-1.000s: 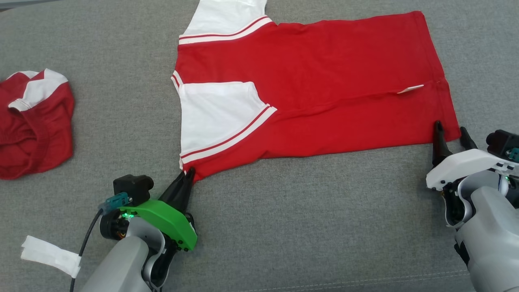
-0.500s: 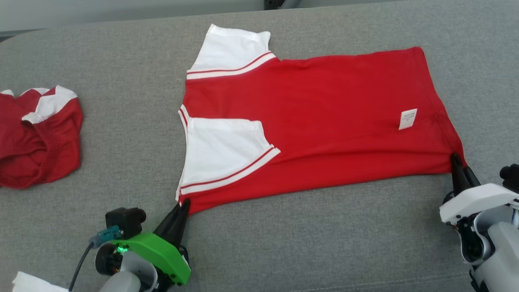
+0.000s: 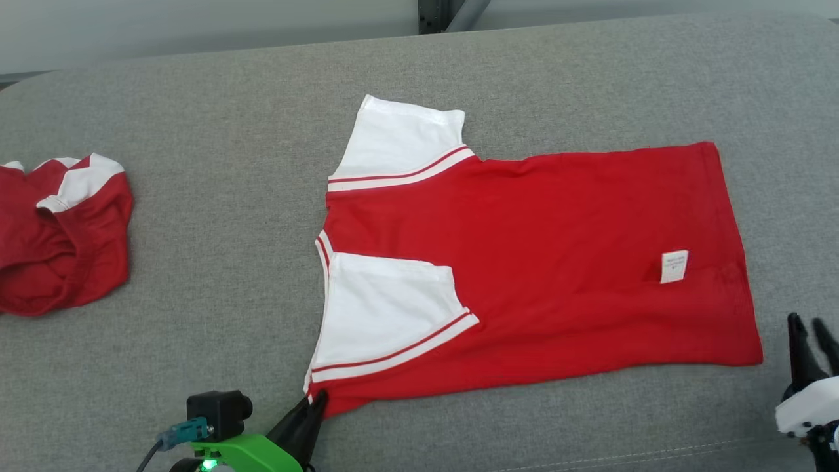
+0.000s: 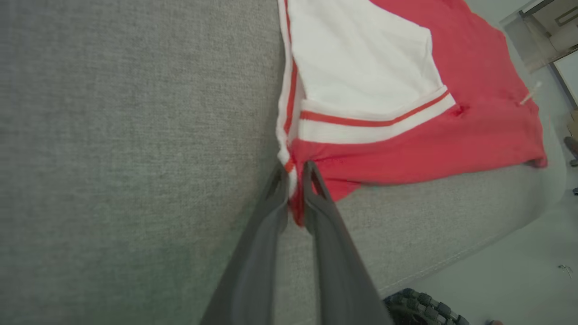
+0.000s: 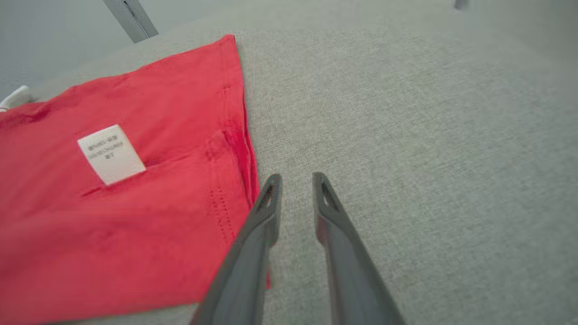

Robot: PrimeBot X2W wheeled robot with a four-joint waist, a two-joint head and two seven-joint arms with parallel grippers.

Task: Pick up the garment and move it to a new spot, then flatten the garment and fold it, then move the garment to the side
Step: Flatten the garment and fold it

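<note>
The garment (image 3: 544, 262), a red shirt with white sleeves, lies flat on the grey cushion (image 3: 196, 164), collar to the left and hem to the right. My left gripper (image 3: 318, 398) is shut on its near left corner, just below the striped sleeve cuff. In the left wrist view the fingers of that gripper (image 4: 295, 169) pinch the red and white edge of the garment (image 4: 361, 67). My right gripper (image 3: 807, 322) stands just off the near right hem corner, slightly open and holding nothing. In the right wrist view this gripper (image 5: 295, 178) is beside the hem of the garment (image 5: 135, 203), over bare cushion.
A second red and white garment (image 3: 59, 242) lies crumpled at the far left. A white label (image 3: 674, 266) lies flat near the hem. The cushion's front seam runs close below the grippers. A dark metal post (image 3: 432, 16) stands behind the cushion.
The camera has shifted. My right gripper closed on the hem corner, then let it go and drew back to the right. The long crease has gone and the label lies flat.
</note>
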